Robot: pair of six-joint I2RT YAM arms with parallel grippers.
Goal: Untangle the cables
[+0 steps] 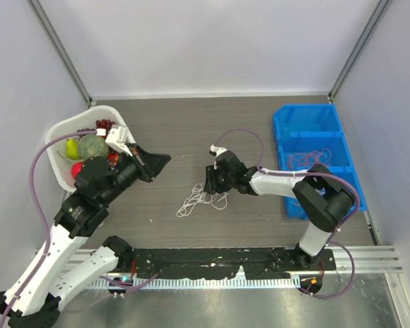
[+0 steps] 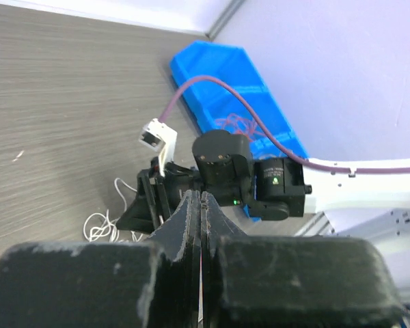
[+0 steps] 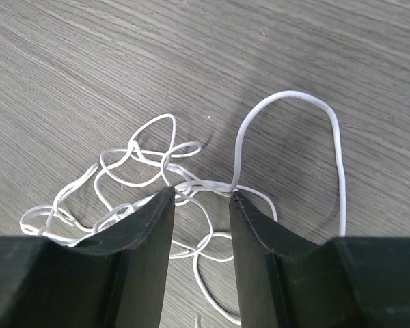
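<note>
White cable: one loose tangle (image 1: 201, 200) on the table (image 1: 191, 130), near the middle, directly below the right gripper (image 1: 212, 182).
Cable vs right fingers: in the right wrist view a twisted strand crosses the gap just at the fingertips. Small loops spread to the left of them, and one big arch rises on the right and runs down past the right finger.
Cable vs left gripper: well apart; the left gripper (image 1: 157, 162) is high up and points nearly level to the right, past the tangle.
Red cables: a thin bundle (image 1: 311, 158) lies in the blue bin (image 1: 307, 123) at the right edge, away from both grippers.
Basket: white (image 1: 58, 133), at the left edge, behind the left arm, with fruit (image 1: 92, 145) in it.
In the way: from above, the right gripper's body covers the upper right part of the tangle.
Right fingers: (image 3: 150, 225) parted about halfway and clamping nothing. Whether the tips touch the strand cannot be told.
Left fingers: (image 2: 188, 219) pressed flat together, nothing between them.
</note>
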